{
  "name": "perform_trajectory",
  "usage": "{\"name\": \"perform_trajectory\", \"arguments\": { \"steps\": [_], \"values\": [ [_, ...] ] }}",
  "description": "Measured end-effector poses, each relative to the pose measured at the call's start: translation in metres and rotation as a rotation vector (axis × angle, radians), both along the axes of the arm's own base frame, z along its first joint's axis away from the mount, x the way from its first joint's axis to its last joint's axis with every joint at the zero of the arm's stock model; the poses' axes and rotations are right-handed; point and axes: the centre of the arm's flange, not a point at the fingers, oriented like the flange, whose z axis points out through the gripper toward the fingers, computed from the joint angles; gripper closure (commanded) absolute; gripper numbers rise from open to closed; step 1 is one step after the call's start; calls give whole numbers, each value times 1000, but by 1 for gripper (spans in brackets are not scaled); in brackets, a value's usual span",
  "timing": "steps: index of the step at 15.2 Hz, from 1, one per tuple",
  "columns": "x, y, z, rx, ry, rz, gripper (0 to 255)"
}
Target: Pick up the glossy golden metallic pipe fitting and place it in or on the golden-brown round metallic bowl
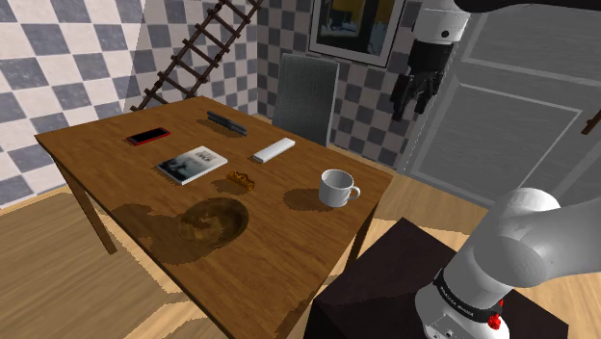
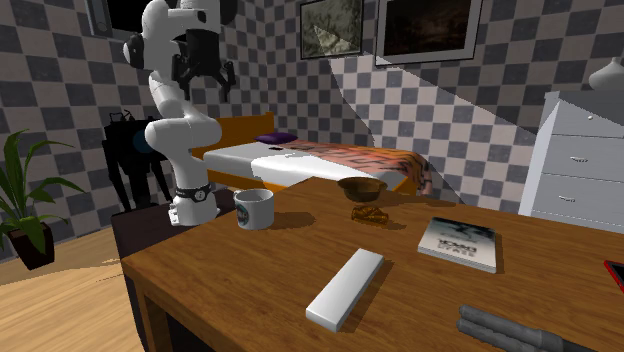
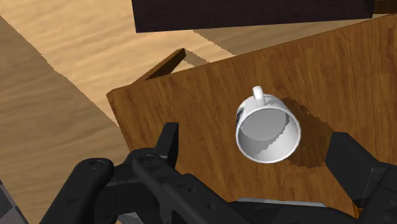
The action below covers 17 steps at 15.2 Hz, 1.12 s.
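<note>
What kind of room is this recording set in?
Probably a bedroom: a bed stands behind the wooden table, a white dresser stands by the checkered wall, and framed pictures hang above.

No lettering we can read

We see pale marks like a title on the flat grey-and-white book cover [image 2: 458,243], well apart from the black gripper [image 1: 414,104], and a dark print on the white round mug [image 3: 267,130] ahead of it; neither is legible.
</note>
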Motion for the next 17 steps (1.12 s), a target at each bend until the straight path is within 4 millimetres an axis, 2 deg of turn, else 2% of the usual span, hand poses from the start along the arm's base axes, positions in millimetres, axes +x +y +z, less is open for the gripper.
{"name": "perform_trajectory", "arguments": {
  "steps": [3,17],
  "values": [
    [12,5,-7,2,0,5,0],
    [135,91,-104,28,-4,59,0]
  ]
}}
